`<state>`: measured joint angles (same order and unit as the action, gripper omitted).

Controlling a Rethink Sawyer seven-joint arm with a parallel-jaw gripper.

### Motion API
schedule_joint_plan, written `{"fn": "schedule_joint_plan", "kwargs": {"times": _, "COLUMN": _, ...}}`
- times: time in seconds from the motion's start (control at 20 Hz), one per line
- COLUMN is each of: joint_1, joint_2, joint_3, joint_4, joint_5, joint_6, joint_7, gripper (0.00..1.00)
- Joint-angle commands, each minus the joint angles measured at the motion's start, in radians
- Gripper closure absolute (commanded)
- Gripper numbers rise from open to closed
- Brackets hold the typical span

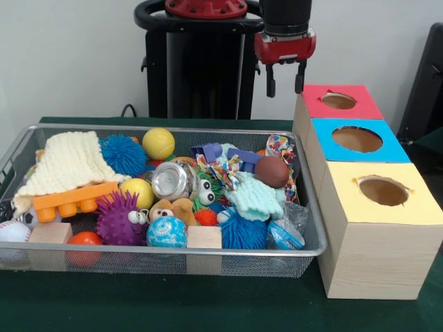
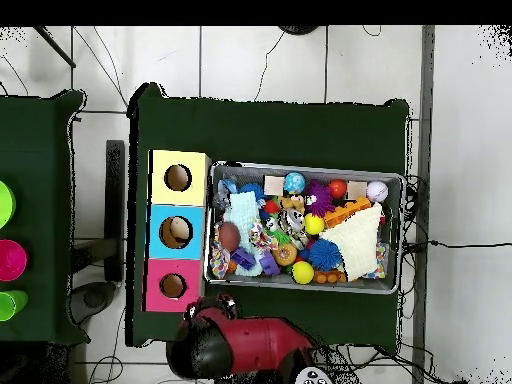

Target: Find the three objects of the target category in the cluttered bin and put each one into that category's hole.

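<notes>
Front view first, with everything placed against the wire bin (image 1: 315,243), which sits on the green bench (image 1: 173,304). At the bin's left end a white ball (image 1: 12,232) lies by a wooden block (image 1: 50,234), and a cream knitted cloth (image 1: 68,166) covers the left rear part above an orange toy brick (image 1: 73,199). Toward the bin's middle come a blue spiky ball (image 1: 123,153), a yellow ball (image 1: 158,143) at the rear wall, a purple spiky toy (image 1: 119,220), a glass jar (image 1: 173,181) on its side, and a blue patterned ball (image 1: 167,233) at the front wall. Further right inside the bin lie a pale green knitted piece (image 1: 255,197) and a brown ball (image 1: 271,171).

Just beside the bin's right wall stands a row of three wooden boxes, each with a round hole on top: yellow-topped box (image 1: 384,194) nearest the front, blue-topped box (image 1: 356,140) behind it, pink-topped box (image 1: 339,102) at the rear.

Just beyond the bin's right rear corner, close to the pink-topped box, hangs the gripper (image 1: 285,81). Its two dark fingers (image 1: 270,83) point down with a clear gap between them and nothing held.
</notes>
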<state>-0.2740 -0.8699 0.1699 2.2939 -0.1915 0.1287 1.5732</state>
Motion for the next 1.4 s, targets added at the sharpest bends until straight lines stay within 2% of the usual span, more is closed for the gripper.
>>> {"fn": "schedule_joint_plan", "kwargs": {"times": 0.05, "joint_1": -0.056, "joint_2": 0.015, "joint_3": 0.091, "joint_4": -0.163, "joint_5": 0.025, "joint_6": 0.161, "joint_7": 0.046, "gripper": 0.00}}
{"fn": "schedule_joint_plan", "kwargs": {"times": 0.4, "joint_1": -0.081, "joint_2": 0.076, "joint_3": 0.109, "joint_4": -0.202, "joint_5": 0.008, "joint_6": 0.119, "joint_7": 0.056, "gripper": 0.00}}
{"fn": "schedule_joint_plan", "kwargs": {"times": 1.0, "joint_1": -0.067, "joint_2": 0.178, "joint_3": 0.074, "joint_4": -0.274, "joint_5": -0.004, "joint_6": 0.056, "joint_7": 0.086, "gripper": 0.00}}
{"fn": "schedule_joint_plan", "kwargs": {"times": 1.4, "joint_1": -0.050, "joint_2": 0.193, "joint_3": 0.055, "joint_4": -0.305, "joint_5": 0.015, "joint_6": 0.057, "joint_7": 0.114, "gripper": 0.00}}
